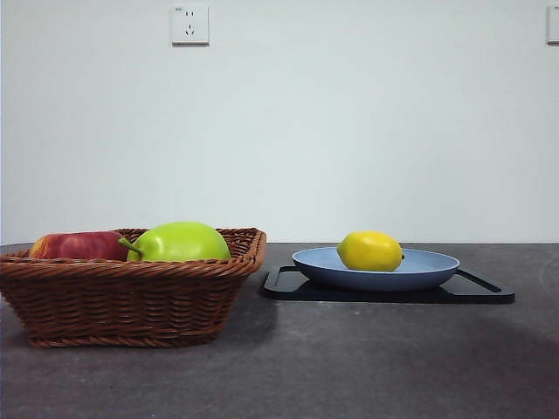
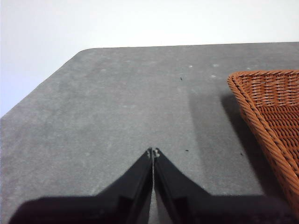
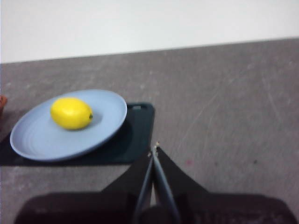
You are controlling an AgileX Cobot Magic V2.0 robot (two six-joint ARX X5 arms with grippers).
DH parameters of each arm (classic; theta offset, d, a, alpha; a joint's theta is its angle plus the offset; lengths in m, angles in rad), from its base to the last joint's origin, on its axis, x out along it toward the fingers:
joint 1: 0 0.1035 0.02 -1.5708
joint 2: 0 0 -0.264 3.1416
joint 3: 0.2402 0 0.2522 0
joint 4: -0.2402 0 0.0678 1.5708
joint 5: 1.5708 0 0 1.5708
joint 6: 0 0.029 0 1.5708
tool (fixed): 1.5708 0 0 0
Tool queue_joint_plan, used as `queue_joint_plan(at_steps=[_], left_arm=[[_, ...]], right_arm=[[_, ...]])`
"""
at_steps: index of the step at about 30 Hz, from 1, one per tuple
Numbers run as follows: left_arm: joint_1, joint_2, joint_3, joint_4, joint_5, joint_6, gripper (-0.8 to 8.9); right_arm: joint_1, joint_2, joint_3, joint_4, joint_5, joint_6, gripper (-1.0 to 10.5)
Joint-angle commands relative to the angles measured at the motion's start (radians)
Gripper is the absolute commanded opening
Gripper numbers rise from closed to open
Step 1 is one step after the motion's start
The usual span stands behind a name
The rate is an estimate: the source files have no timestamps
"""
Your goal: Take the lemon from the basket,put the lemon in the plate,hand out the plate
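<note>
The lemon (image 1: 370, 250) already lies in the plate (image 1: 432, 267), right of centre in the front view, outside the basket (image 1: 131, 297). Only handing out the plate remains; the left tool (image 2: 153, 152) and right tool (image 3: 154, 148) are both clenched, empty.

Green fruit (image 1: 181, 241) beside red fruit (image 1: 79, 245) — black tray (image 1: 476, 291) apart; wall socket (image 1: 189, 24).

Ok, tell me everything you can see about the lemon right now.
The lemon is small, bright yellow, oval and smooth-skinned, with a slight sheen and a dark nub at one end. It lies on its side in the light-blue plate, resting on the plate's surface, off centre toward the basket side. Nothing else touches it. The right gripper sits shut beside the tray, away from the lemon.
</note>
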Motion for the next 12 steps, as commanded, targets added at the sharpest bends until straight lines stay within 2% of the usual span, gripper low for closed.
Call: queue_joint_plan(at_steps=[1,12], left_arm=[[0.003,-0.003,-0.011,0.009,0.000,-0.010,0.08],[0.003,-0.003,-0.011,0.009,0.000,-0.010,0.08]], right_arm=[[-0.010,-0.020,-0.034,0.031,-0.037,0.021,0.0],[-0.016,-0.089,-0.090,0.005,-0.043,0.017,0.0]])
